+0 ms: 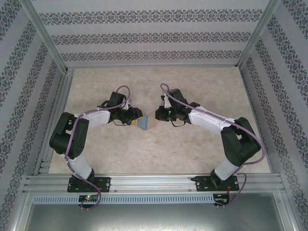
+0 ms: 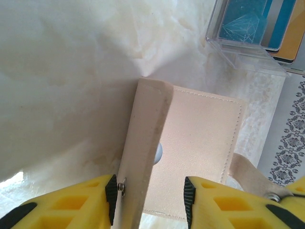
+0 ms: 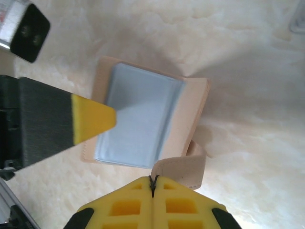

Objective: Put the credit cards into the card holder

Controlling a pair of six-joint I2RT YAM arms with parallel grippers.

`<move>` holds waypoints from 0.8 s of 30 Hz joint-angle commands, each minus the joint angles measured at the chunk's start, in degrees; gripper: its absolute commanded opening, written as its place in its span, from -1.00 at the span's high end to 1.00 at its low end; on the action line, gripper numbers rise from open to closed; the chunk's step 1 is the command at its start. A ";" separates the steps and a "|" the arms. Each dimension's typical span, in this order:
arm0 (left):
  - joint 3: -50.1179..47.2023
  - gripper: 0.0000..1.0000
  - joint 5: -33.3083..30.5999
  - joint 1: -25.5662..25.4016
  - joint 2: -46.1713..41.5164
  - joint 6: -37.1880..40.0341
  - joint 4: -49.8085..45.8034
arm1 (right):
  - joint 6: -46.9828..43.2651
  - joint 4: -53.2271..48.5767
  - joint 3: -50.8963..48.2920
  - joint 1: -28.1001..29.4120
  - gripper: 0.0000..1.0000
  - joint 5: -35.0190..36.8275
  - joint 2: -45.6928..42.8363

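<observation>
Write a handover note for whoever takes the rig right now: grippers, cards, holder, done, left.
Left gripper: open, fingers either side of the card holder's raised flap, one pad against it, not clamped.
Right gripper: shut, at the snap tab; cannot tell if it pinches it.
Card holder: open on the table between the arms, grey-blue inside showing.
Credit cards: in the clear tray beyond the holder; blue and orange ones show.
Done: holder is open.
Left: no card is in it yet; all still to move.
</observation>
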 commanded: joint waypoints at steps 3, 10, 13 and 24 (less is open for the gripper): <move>1.50 0.24 0.04 -0.49 -1.43 0.20 0.38 | -1.79 0.08 -2.94 -0.74 1.00 2.13 -1.34; 2.03 0.49 -0.15 -0.58 -2.51 0.28 -0.66 | -3.48 -0.78 -5.06 -0.87 1.00 5.11 -0.21; 2.03 0.63 -0.66 -0.50 -3.11 0.75 -1.45 | -3.36 0.02 -6.11 -0.85 1.00 5.00 0.48; 3.79 0.52 -2.70 -0.65 -6.27 2.61 -6.74 | -4.96 0.04 -6.29 -0.88 0.99 7.11 4.30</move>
